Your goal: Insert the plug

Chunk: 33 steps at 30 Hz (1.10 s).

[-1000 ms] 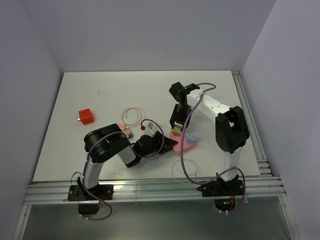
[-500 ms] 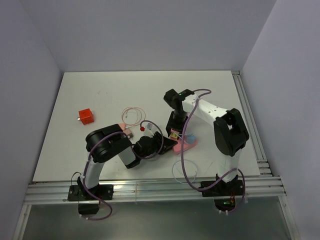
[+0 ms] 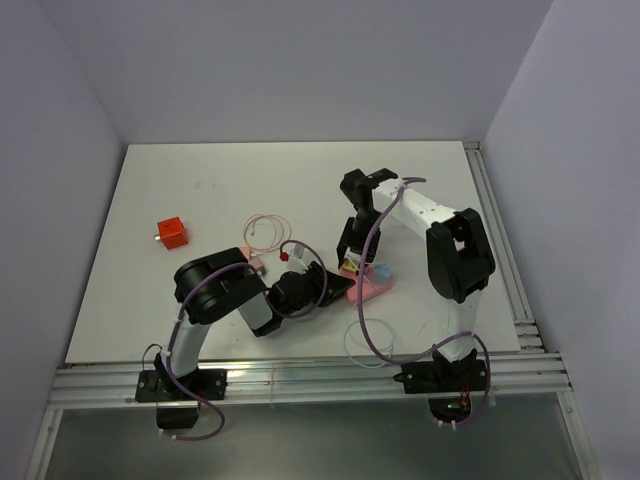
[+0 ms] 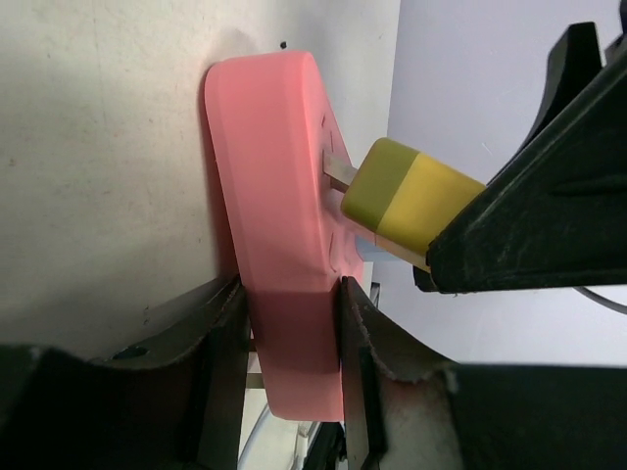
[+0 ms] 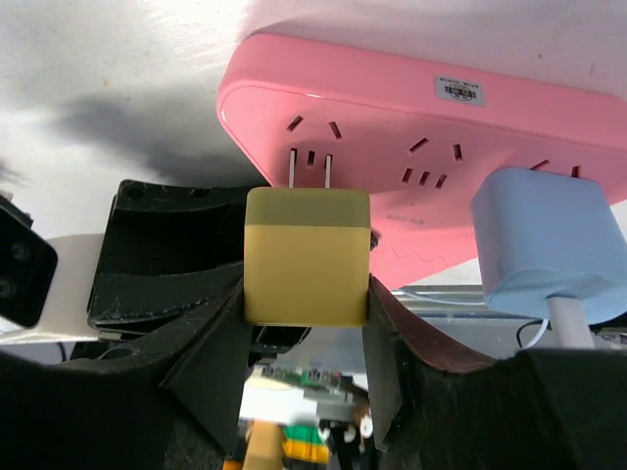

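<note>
Swung back rightward at the right wrist since half a second ago; reaches forward from the base, forearm folded down and inward, right hand point(image 3: 349, 258) pointing down at the pink power strip point(image 3: 368, 286); grips the yellow plug point(image 5: 307, 257) between narrowly parted fingers, prong tips at the slots of an end socket, bare metal showing; light blue plug point(image 5: 544, 250) seated in the third socket along; left arm bent low across the white surface point(image 3: 200, 190), left hand point(image 4: 290, 333) partly closed, clamping the strip's end from both sides.
</note>
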{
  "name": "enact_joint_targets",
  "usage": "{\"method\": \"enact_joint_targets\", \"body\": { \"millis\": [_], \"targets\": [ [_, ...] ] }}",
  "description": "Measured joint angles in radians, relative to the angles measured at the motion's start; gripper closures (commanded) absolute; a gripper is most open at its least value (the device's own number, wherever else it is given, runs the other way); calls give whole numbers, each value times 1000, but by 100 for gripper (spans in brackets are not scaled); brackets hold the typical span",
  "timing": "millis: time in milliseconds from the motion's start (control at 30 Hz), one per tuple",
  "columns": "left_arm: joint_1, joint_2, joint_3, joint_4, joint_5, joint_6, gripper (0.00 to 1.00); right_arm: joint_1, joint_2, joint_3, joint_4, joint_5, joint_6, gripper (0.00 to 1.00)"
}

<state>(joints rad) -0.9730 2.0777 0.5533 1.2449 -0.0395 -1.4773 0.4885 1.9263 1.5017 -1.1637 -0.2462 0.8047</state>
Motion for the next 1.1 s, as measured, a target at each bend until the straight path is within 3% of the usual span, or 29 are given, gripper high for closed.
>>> {"method": "enact_joint_targets", "body": {
  "millis": [567,1100],
  "targets": [
    [9,5,11,3,-15,15,100,-131,76,19,0,-249,-126,100],
    [9,47,64,3,-40,20,99,-184,216,192,-139,-273,-225,100]
  ]
}}
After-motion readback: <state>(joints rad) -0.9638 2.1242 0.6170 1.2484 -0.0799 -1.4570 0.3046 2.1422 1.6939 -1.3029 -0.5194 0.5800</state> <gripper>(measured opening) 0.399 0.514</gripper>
